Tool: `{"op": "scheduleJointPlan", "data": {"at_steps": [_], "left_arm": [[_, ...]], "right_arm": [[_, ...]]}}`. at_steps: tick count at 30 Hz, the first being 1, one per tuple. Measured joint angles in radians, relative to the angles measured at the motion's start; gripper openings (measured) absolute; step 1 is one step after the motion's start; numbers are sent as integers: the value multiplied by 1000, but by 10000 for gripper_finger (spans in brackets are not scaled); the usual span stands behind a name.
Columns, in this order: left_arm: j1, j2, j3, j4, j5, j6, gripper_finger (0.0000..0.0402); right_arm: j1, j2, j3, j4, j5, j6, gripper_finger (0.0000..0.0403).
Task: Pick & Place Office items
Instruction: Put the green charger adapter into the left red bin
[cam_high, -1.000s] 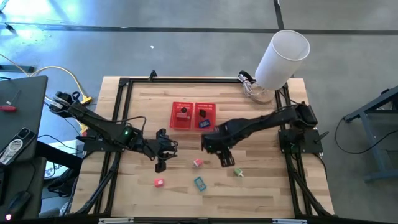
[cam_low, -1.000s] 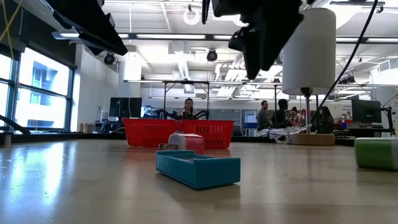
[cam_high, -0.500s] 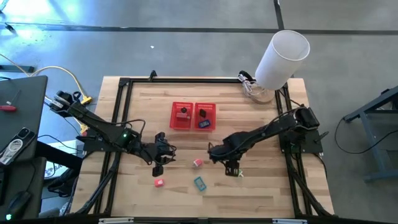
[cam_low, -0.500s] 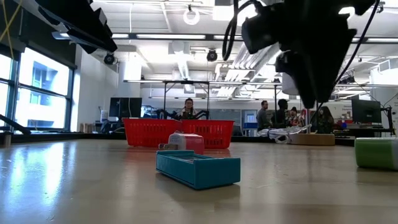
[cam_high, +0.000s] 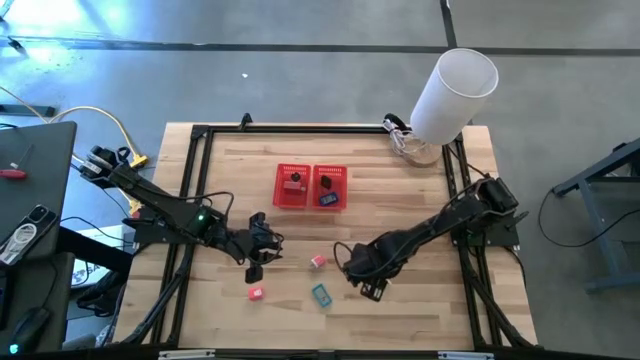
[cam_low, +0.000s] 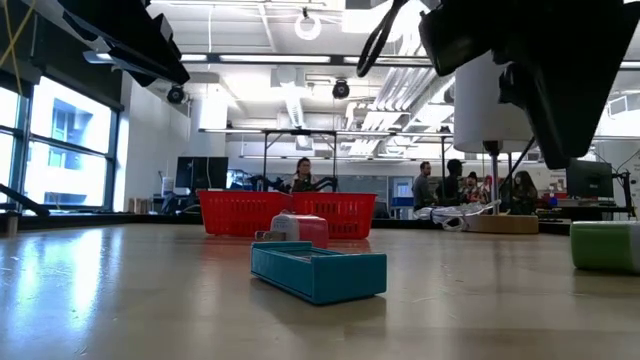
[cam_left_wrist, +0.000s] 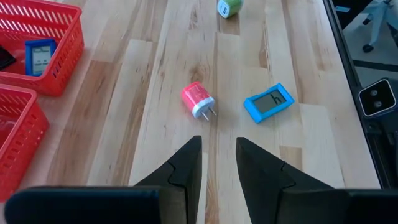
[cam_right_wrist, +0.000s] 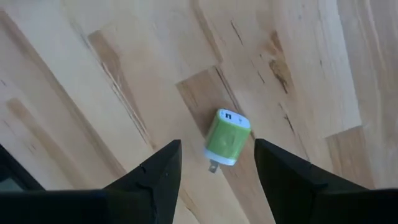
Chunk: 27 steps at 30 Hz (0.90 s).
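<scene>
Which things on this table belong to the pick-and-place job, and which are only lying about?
Job: black item, dark blue item, pale pink charger, red-pink item, teal clock, green charger.
Lying about: white cylinder, cables beside it; the two red mesh baskets only receive items.

1. Open-plan robotics laboratory: polished concrete floor (cam_high: 300, 80) around a wooden worktop (cam_high: 400, 205).
2. Exposed ceiling ducts (cam_low: 290, 100) and strip lighting.
3. Background: people (cam_low: 302, 175) seated at desks with monitors (cam_low: 588, 178); large windows (cam_low: 75, 145).
</scene>
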Motion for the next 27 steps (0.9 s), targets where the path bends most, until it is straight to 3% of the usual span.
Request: {"op": "scheduleJointPlan", "data": {"at_steps": [10,15,22,27], "left_arm": [[0,0,0,1,0,-3,93],[0,0,0,1,0,-13,93],[11,0,0,5,0,-8,93],[35,0,0,35,-2,-6,93]], "right_arm": [[30,-50,-176,235,-56,146,190],[17,-95,-256,260,-69,200,190],[7,-118,-292,272,-59,182,190],[-29,-115,-306,333,-149,100,190]]}}
